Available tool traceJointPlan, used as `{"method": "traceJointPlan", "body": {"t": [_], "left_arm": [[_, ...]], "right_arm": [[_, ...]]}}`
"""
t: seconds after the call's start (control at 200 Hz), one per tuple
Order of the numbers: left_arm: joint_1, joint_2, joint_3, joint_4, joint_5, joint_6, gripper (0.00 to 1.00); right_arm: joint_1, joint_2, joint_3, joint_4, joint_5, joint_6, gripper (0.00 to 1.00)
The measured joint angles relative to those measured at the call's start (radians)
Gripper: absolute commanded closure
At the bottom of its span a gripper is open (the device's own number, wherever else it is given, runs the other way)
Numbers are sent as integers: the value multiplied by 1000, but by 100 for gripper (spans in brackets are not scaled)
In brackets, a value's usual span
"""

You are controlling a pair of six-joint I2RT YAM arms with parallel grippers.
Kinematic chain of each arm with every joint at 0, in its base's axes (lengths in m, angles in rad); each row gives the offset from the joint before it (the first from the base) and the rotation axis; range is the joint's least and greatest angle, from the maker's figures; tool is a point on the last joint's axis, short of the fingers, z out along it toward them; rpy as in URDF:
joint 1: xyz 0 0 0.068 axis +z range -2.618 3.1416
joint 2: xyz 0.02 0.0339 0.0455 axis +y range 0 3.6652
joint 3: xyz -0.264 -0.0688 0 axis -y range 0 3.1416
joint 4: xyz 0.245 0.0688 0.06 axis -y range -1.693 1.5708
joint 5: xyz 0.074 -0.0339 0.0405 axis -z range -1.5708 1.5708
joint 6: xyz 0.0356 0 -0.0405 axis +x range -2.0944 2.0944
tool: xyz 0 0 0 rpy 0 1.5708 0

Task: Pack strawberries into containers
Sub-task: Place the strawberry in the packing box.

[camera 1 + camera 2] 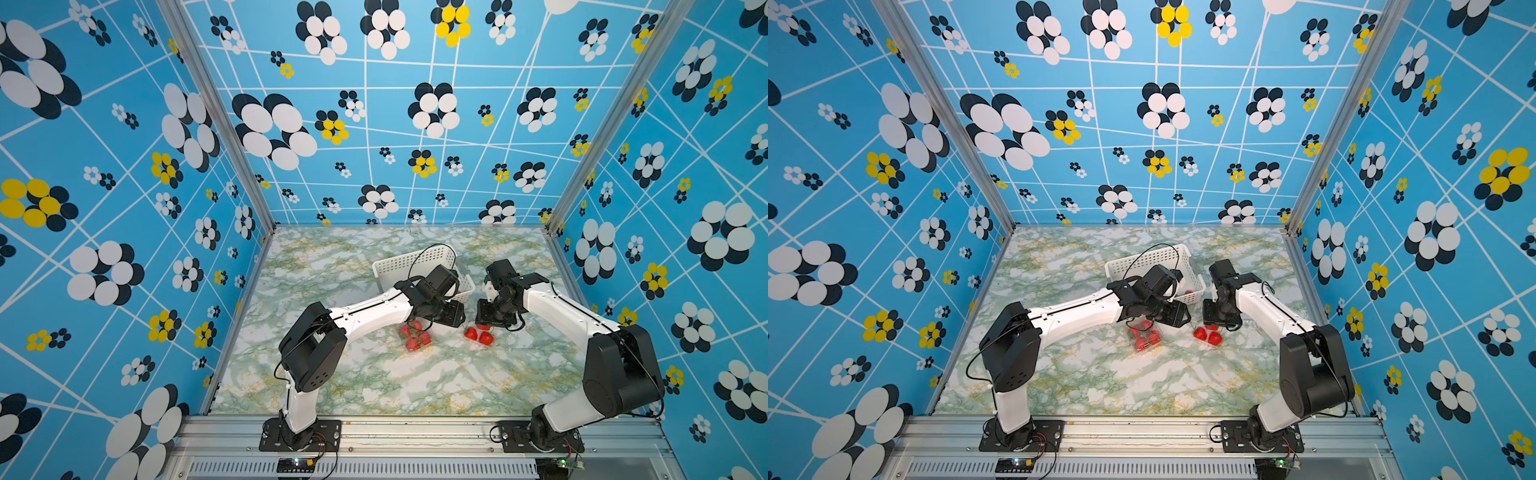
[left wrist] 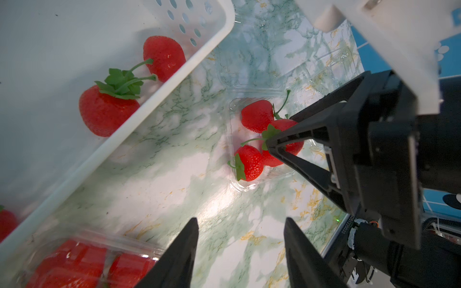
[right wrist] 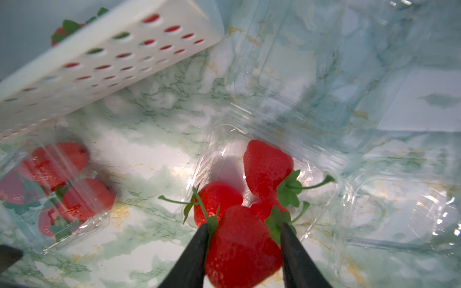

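Placing step: right jaws clamped partway on a strawberry (image 3: 242, 249), open container (image 3: 204, 154) with three berries (image 3: 267, 164) just beyond their tips; left jaws gape halfway, empty I think. Next, ease it down and let go.

This is a robotics lab test cell, not a home or shop. Aluminium posts (image 1: 220, 120) frame walls (image 1: 104, 208) of printed blue flower sheeting around a marble-patterned tabletop (image 1: 395, 386). Two robot arms (image 1: 365, 311) are bolted to a metal rail (image 1: 415, 428), with a bare circuit board (image 1: 296, 462) lit at the front.
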Motion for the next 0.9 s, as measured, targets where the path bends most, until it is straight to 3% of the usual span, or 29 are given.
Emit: {"method": "traceJointPlan", "body": {"t": [0.36,0.515,0.705,0.899], "left_arm": [[0,11,5,0,5,0,44],[0,11,5,0,8,-1,44],[0,11,5,0,8,-3,44],[-4,11,5,3,8,-11,44]], "right_arm": [[-16,40,0,17,0,-3,75],[-16,53,0,18,0,-3,68],[-16,58,0,18,0,-5,49],[-16,60,0,18,0,-11,46]]}}
